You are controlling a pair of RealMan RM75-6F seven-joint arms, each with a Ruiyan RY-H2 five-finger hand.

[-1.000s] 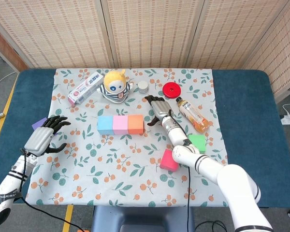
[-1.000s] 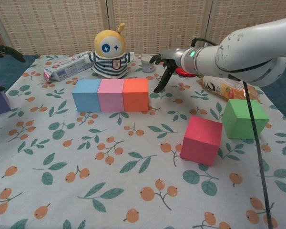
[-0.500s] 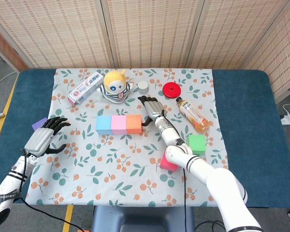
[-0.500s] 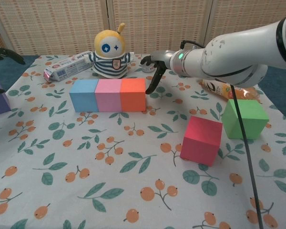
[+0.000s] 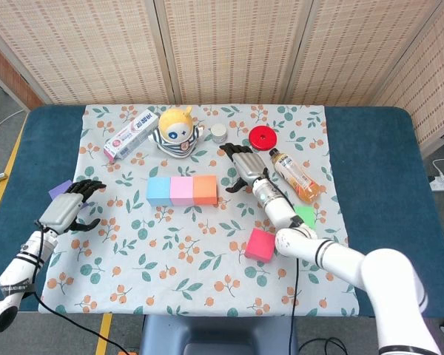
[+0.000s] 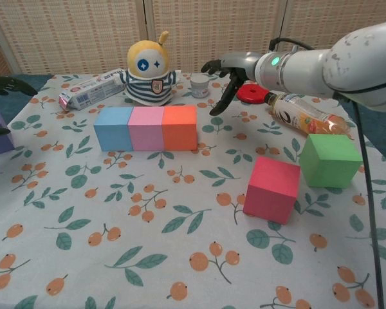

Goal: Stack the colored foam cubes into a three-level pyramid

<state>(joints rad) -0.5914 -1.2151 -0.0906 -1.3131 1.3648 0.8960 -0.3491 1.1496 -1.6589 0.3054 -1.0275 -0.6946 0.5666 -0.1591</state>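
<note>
Only One Row of Blocks So Far

Head view: the toothpaste box [image 5: 131,134] has blue writing on it, too small to read. The landmark is the orange cube [image 5: 205,189]. It sits in a row, touching the pink cube [image 5: 182,190], which touches the blue cube [image 5: 159,191]. All are soft-looking, square foam blocks. They lie on a tablecloth [image 5: 170,244] printed with leaves and berries. The right hand [image 5: 244,169] is just to the right of the orange cube, not touching it. Its fingers are spread apart and hold nothing. The red cube [image 5: 260,244] lies in front of the orange cube and to the right. The green cube [image 5: 305,216] is farther right, partly hidden by the arm. The purple cube [image 5: 59,190] is far left of the orange cube, right by the left hand [image 5: 63,208]. That hand's fingers are apart too, and nothing is in it.

Chest view: the yellow doll [image 6: 150,69] in a striped shirt stands behind the pink cube. A small white jar [image 6: 199,85], a red round lid [image 6: 251,94] and a lying drink bottle [image 6: 302,112] sit behind it to the right. The bottle's label cannot be read.
</note>
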